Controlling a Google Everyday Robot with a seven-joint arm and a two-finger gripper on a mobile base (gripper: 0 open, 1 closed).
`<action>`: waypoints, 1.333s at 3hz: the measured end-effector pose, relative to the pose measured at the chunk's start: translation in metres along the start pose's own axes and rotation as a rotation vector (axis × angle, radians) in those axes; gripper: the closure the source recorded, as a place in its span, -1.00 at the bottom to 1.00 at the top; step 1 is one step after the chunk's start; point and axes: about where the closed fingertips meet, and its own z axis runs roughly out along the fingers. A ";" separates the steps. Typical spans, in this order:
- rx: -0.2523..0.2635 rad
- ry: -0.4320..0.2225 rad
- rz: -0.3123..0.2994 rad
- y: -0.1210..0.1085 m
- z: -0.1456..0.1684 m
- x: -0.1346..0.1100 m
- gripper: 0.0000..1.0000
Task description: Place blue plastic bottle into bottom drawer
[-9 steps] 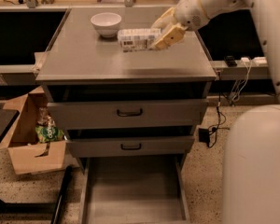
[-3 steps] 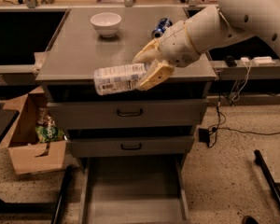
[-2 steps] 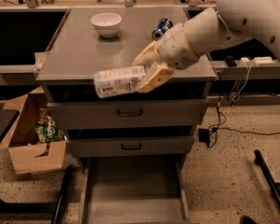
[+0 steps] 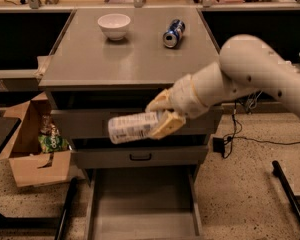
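Note:
My gripper [image 4: 160, 115] is shut on the blue plastic bottle [image 4: 132, 127], a clear bottle with a pale printed label. It holds the bottle lying sideways in the air in front of the two upper drawers, below the cabinet's top edge. The bottom drawer [image 4: 142, 219] is pulled out at floor level, a wide shallow grey tray right below the bottle. Its floor shows nothing in it. My white arm [image 4: 245, 76] reaches in from the right.
On the cabinet top [image 4: 130, 54] stand a white bowl [image 4: 114, 25] and a small blue soda can [image 4: 173, 33] on its side. A cardboard box [image 4: 37, 149] with packets sits on the floor at the left. Cables lie at the right.
My gripper has carried the bottle off the cabinet top, forward and down past its front edge, now level with the upper drawers. The soda can has come into view.

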 end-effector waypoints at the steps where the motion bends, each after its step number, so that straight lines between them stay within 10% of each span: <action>1: -0.011 0.021 0.101 0.050 0.040 0.068 1.00; 4: -0.079 0.049 0.149 0.089 0.077 0.110 1.00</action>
